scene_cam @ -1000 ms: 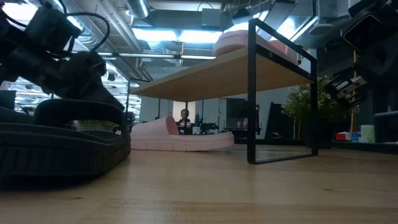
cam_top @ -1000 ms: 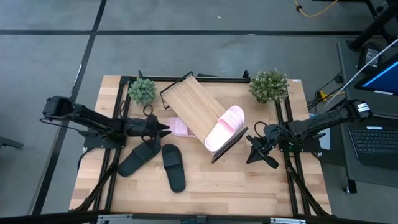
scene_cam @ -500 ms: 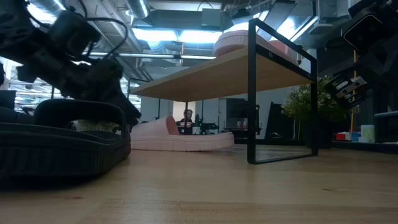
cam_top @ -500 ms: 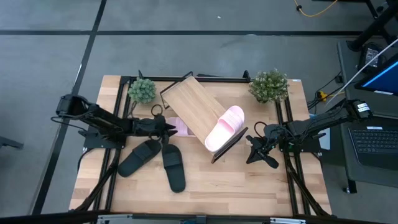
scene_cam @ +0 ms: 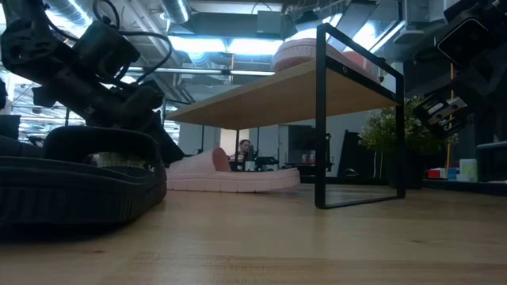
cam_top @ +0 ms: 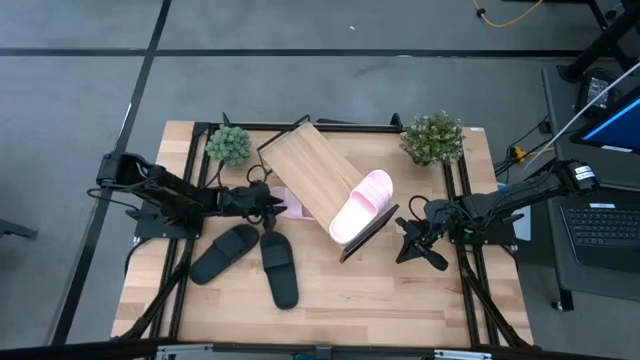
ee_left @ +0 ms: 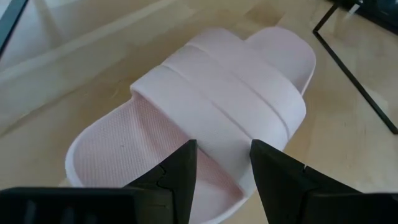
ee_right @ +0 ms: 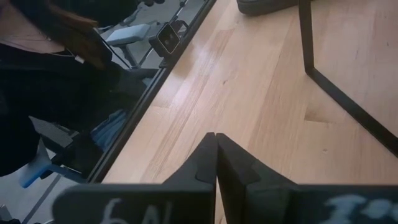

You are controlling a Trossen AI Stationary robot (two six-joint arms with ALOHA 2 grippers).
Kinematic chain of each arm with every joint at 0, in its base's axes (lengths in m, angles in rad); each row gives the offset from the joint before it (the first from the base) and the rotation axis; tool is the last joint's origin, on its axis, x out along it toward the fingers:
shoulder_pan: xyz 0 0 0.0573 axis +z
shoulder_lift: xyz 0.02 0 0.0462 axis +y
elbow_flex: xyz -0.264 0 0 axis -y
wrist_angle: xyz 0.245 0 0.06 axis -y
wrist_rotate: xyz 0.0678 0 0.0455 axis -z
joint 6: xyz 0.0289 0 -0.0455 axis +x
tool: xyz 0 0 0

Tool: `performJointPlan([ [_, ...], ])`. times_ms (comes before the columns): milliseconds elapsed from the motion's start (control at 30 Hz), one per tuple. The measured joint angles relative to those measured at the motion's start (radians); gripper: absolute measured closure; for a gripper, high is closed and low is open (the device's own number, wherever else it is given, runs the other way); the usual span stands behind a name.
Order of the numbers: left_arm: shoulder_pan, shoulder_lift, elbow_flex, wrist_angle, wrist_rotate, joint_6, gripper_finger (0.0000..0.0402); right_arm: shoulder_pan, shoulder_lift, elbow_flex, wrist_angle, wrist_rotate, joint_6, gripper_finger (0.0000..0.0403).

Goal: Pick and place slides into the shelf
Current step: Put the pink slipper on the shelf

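A pale pink slide lies sole-down on the table, partly under the shelf, and fills the left wrist view. The second pink slide lies on the shelf board near its right end. Two black slides rest on the table in front. My left gripper is open at the table slide's side, with its fingers on either side of the strap. My right gripper is shut, hovering to the right of the shelf. My left gripper comes at the pink slide's strap edge slanting down from the table's left, with one finger standing on each side of that edge. I cannot tell whether the fingers touch it. The slide lies flat on the table.
Two small potted plants stand at the far corners of the table. The shelf sits diagonally, with black frame legs down to the table. Bare wood lies along the near edge. A person shows in the room beyond.
My left gripper has moved toward the table's right, away from the black slides, and lowered onto the pink slide under the shelf's edge. The slides and the shelf have stayed where they were.
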Motion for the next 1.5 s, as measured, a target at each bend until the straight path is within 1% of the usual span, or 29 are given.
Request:
performJointPlan([
  [167,0.000,0.000,0.000,-0.005,0.033,-0.027,0.0258,0.000,0.000,0.000,0.000,0.000,-0.003,0.0396],
  [300,0.000,-0.001,0.000,-0.021,0.041,-0.074,0.0258,0.000,0.000,0.000,0.000,0.000,-0.003,0.0396],
  [600,0.000,-0.001,0.000,-0.039,0.044,-0.085,0.0258,0.000,0.000,0.000,0.000,0.002,-0.004,0.0396],
  [700,0.000,-0.001,0.000,-0.040,0.049,-0.105,0.0258,0.000,0.000,0.000,0.000,0.004,-0.029,0.0396],
  [967,0.000,0.001,-0.002,-0.047,0.148,-0.104,0.0258,0.000,0.000,0.000,0.000,0.004,-0.047,0.0396],
  [1133,0.000,0.001,-0.002,-0.041,0.139,-0.104,0.0258,0.000,0.000,0.000,0.000,0.003,-0.046,0.0396],
  [1267,0.000,0.001,-0.002,-0.039,0.096,-0.104,0.0258,0.000,0.000,0.000,0.000,0.003,-0.046,0.0396],
  [1500,0.000,0.001,-0.002,-0.034,0.092,-0.104,0.0258,0.000,0.000,0.000,0.000,0.003,-0.046,0.0396],
])
